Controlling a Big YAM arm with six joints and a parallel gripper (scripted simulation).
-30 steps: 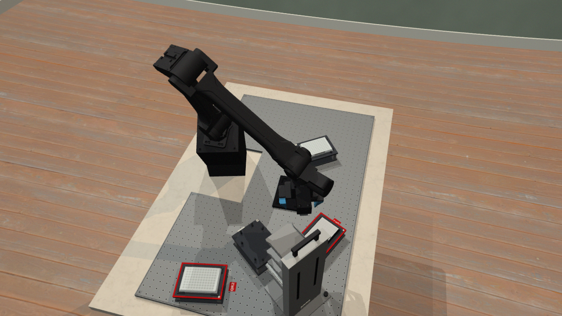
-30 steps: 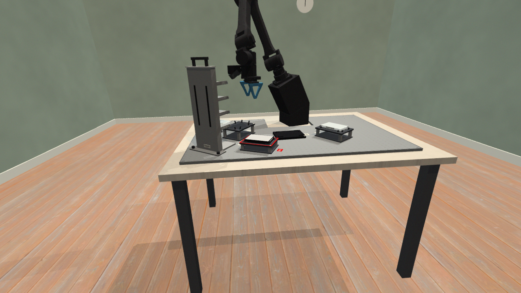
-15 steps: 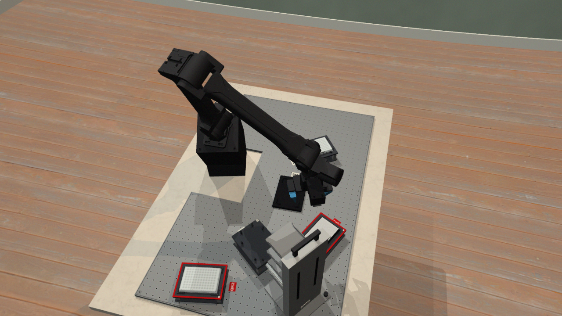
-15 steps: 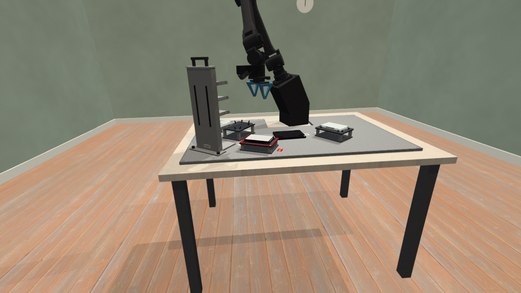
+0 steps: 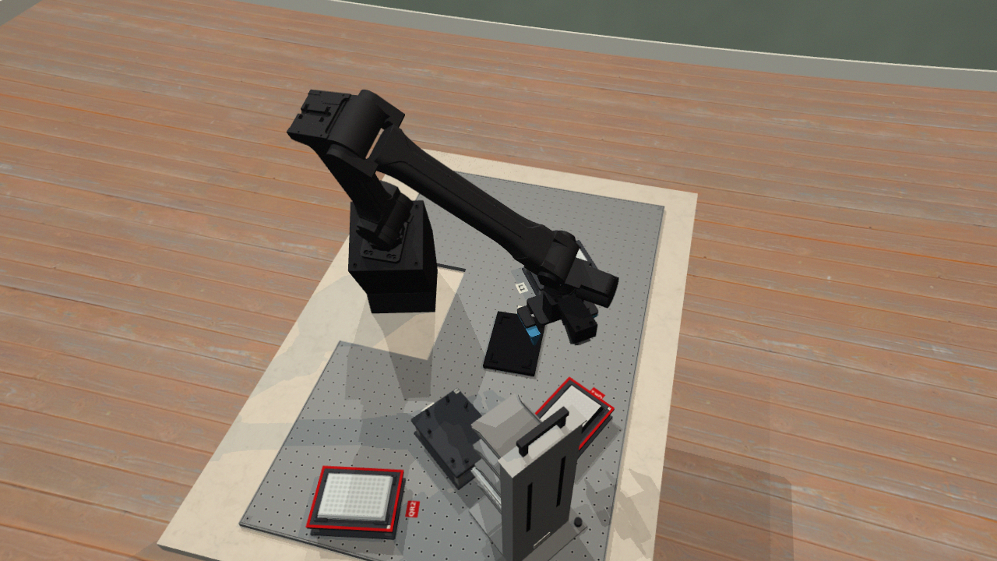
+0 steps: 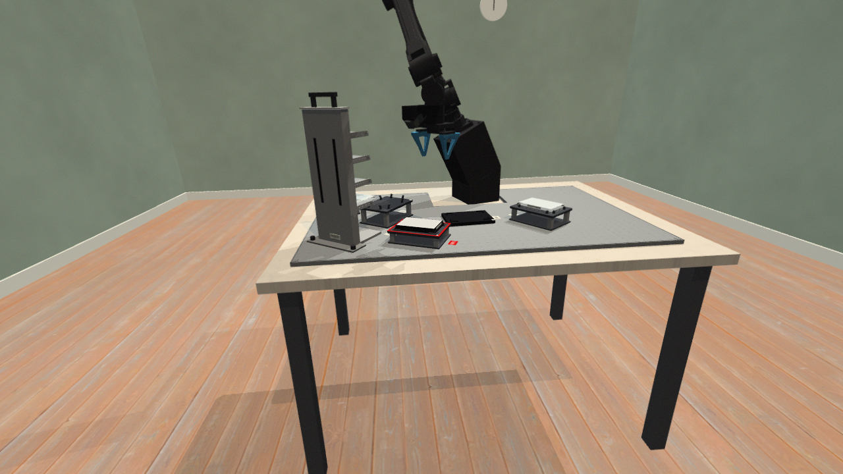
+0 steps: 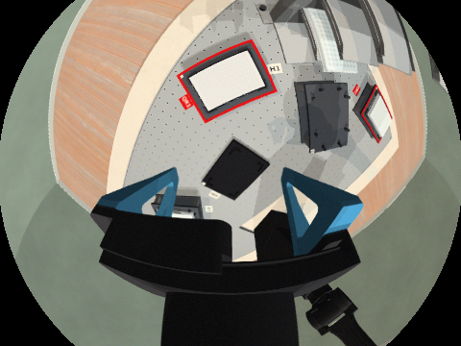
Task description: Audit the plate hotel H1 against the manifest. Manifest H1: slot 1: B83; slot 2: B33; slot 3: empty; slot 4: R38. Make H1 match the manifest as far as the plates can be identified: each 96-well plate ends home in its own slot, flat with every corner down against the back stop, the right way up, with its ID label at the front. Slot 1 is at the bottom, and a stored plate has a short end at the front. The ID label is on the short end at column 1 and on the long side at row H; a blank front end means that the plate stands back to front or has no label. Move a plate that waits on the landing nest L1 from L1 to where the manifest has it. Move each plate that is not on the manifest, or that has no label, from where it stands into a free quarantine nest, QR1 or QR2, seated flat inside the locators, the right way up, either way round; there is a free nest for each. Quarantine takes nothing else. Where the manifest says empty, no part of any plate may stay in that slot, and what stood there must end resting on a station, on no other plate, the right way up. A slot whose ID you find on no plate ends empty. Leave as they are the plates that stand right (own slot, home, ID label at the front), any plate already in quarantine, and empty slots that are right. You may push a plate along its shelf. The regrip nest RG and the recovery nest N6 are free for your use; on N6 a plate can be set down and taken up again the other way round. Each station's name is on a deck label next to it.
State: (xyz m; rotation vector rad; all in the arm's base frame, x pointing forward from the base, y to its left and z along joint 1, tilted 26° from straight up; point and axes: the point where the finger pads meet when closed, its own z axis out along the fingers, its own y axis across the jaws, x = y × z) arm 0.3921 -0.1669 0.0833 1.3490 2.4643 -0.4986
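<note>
Grey deck [image 5: 627,230], open empty claw [image 6: 435,145] above flat black nest [image 5: 512,345]

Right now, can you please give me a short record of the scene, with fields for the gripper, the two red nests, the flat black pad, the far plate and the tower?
gripper: open, holds nothing, high above the deck
below the gripper: flat black pad, no plate on it
red nest by the QR2 label: holds a white plate
red nest beside the tower: holds a white plate
plate on the far nest: white, lies flat
plate tower: upright; upper shelves look bare, a plate shows low down
</note>
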